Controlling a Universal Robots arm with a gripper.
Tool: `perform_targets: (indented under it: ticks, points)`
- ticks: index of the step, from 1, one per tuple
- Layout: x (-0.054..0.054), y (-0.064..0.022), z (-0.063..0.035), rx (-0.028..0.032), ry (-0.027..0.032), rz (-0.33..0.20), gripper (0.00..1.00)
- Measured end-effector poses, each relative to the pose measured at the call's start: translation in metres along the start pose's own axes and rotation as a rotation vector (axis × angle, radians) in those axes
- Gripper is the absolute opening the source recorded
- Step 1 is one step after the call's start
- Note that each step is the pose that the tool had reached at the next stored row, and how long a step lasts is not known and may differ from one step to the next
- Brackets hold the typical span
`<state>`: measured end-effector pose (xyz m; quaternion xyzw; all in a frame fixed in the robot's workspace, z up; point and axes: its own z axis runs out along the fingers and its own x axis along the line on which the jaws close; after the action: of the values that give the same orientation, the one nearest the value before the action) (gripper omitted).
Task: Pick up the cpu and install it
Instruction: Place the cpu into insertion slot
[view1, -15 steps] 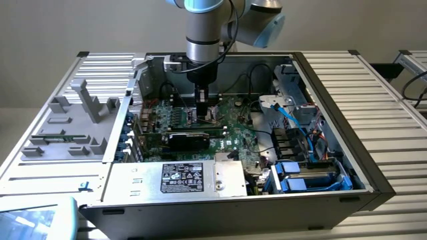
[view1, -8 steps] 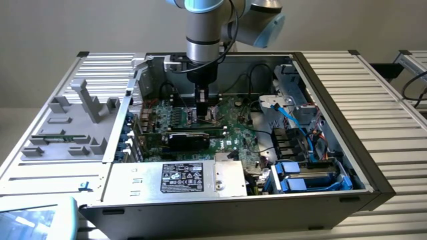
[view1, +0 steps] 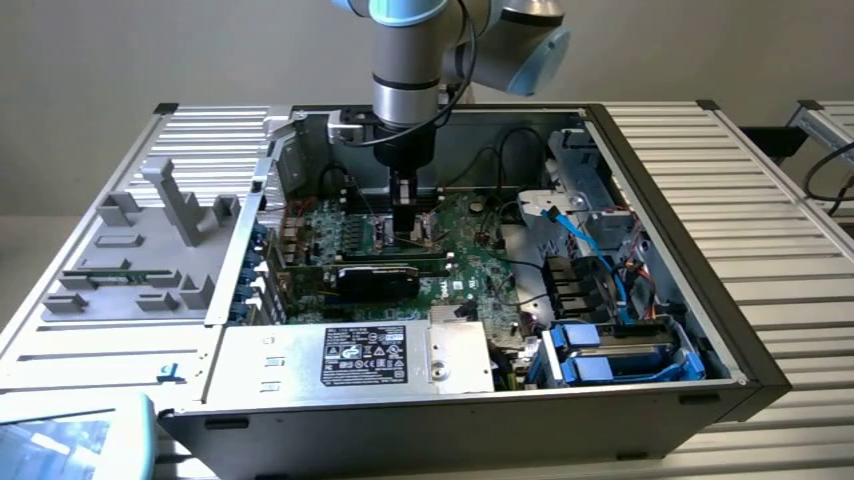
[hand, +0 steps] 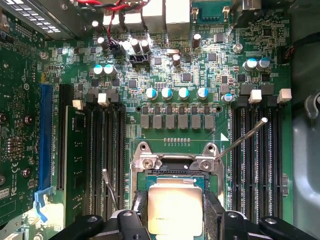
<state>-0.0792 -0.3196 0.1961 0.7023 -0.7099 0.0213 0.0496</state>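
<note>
The cpu (hand: 175, 209), a flat square chip with a shiny silver top, sits between my two black padded fingers (hand: 142, 212). My gripper (hand: 176, 212) is shut on it, a pad pressing each side. It hangs just above the open motherboard socket (hand: 170, 176), whose metal hinge bracket (hand: 175, 162) lies right beyond the chip. The socket's thin lever (hand: 242, 137) stands raised to one side. In the exterior view my gripper (view1: 407, 228) reaches straight down into the open computer case (view1: 667, 300), low over the green motherboard (view1: 467, 255).
Black memory slots (hand: 105, 160) flank the socket on both sides, with a blue card slot (hand: 46, 135) further out. A silver labelled box (view1: 354, 358), a black card (view1: 380, 278) and blue cables (view1: 587, 245) crowd the case. A grey fixture tray (view1: 147, 250) lies at the exterior view's left.
</note>
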Motion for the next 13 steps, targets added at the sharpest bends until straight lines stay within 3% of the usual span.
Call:
perform_targets:
  ticks: [13]
  points:
    - [0.0000,0.0003,0.0001,0.0004,-0.0026,0.000,0.55]
